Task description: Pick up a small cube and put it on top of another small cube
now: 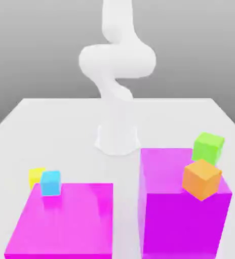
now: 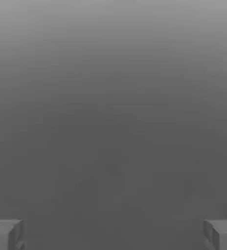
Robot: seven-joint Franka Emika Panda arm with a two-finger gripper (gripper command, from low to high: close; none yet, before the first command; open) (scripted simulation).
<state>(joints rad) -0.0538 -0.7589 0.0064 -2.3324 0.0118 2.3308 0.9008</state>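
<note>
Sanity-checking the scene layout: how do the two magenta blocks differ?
The magenta block on the exterior view's left is low and flat; the magenta block on the right stands clearly taller. The left one carries a cyan cube at its far corner, with a yellow cube just behind; the right one carries an orange cube, with a green cube beyond it. Both share colour and sit on the white table.

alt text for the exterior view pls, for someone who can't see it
A white robot arm rises at the back of a pale table. In front are two magenta blocks: a low one on the exterior view's left with a cyan cube on it and a yellow cube just behind, and a taller one on the right carrying an orange cube, a green cube behind that.
</note>
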